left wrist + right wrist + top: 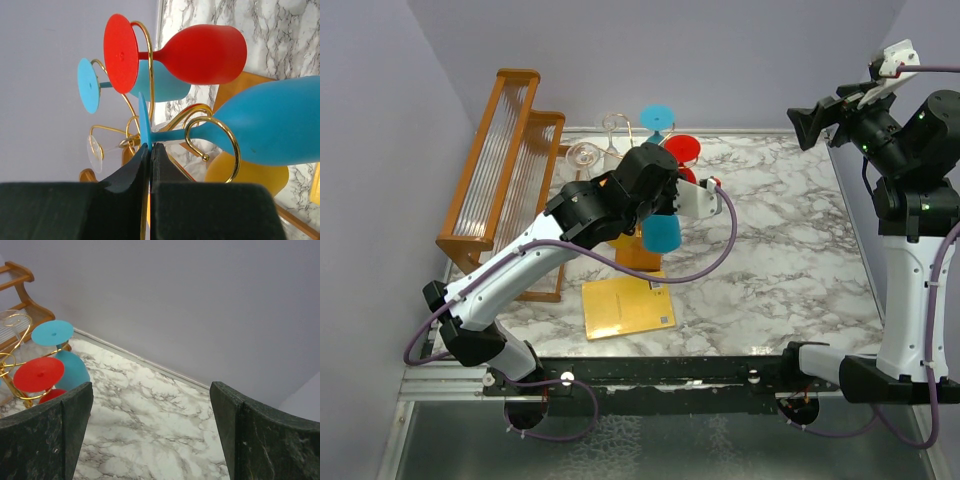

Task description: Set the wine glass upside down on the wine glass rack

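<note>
In the top view my left gripper [667,205] reaches over the wine glass rack [638,256], gold wire on a wooden base. It is shut on the thin foot of a blue wine glass [661,234]. In the left wrist view the fingertips [142,155] pinch that foot, and the stem passes through a gold curled arm [232,145] while the bowl [272,125] hangs on the far side. A red glass [200,52], a second blue glass [160,85] and a clear glass [97,150] hang on other arms. My right gripper [802,125] is raised at the far right, open and empty [150,405].
A large wooden two-tier frame with clear rods [505,150] stands along the left wall. A yellow flat packet [628,305] lies on the marble table in front of the rack. Walls close the table on the left, back and right.
</note>
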Motion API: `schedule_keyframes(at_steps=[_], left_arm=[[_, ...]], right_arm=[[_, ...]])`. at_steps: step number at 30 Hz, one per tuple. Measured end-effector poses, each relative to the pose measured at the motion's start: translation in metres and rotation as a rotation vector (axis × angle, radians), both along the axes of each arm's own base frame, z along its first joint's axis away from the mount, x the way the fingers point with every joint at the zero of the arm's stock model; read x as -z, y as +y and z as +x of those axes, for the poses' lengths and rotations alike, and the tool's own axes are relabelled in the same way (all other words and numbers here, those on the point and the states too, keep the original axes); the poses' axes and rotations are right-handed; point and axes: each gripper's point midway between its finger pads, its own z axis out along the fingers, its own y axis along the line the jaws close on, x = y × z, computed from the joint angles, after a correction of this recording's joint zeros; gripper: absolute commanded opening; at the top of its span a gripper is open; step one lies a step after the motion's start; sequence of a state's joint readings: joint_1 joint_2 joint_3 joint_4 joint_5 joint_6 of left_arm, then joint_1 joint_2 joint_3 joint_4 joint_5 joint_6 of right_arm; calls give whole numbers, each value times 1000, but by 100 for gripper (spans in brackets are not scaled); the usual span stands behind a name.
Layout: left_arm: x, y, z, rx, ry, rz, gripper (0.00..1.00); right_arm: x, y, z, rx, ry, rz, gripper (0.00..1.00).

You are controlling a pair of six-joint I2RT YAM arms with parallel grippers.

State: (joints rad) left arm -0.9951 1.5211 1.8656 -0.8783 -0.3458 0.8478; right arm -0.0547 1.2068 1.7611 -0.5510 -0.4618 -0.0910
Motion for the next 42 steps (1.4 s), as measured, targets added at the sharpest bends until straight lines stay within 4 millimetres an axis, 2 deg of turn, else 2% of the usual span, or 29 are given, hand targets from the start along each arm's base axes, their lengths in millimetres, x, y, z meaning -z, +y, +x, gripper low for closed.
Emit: schedule_keyframes(at_steps=[19, 42], left_arm=[[0, 8, -6, 0, 9, 13, 0], [-8, 14, -31, 97, 76, -1, 0]], right_arm=[[3, -1, 1, -4, 5, 0, 100], [4, -4, 0, -3, 8, 5, 100]])
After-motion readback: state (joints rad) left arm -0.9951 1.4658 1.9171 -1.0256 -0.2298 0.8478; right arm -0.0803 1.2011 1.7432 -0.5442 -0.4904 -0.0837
